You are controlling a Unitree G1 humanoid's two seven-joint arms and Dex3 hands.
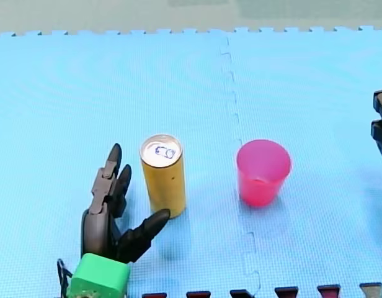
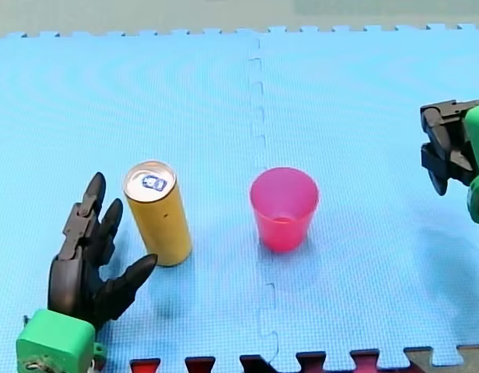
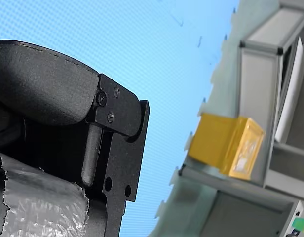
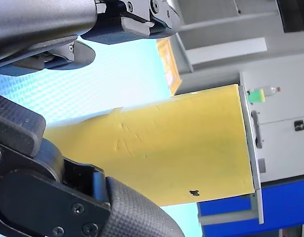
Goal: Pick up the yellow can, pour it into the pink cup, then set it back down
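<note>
The yellow can (image 1: 163, 177) stands upright on the blue foam mat (image 1: 67, 93), its silver top facing up. To its right, a hand's width away, stands the pink cup (image 1: 262, 172), upright and apart from the can. My left hand (image 1: 136, 186) sits just left of the can, fingers beside its wall and thumb tip close to its base, with no grasp on it. In the second wrist view the can (image 4: 181, 148) lies between the fingers (image 4: 127, 19) and the thumb. My right hand (image 2: 449, 148) hangs at the mat's right edge, curled and holding nothing.
A seam (image 1: 231, 93) in the mat runs front to back between can and cup. Dark puzzle tabs (image 2: 302, 364) line the near edge. Beyond the mat's far edge stand a yellow box (image 3: 231, 145) and grey cabinets (image 3: 270, 74).
</note>
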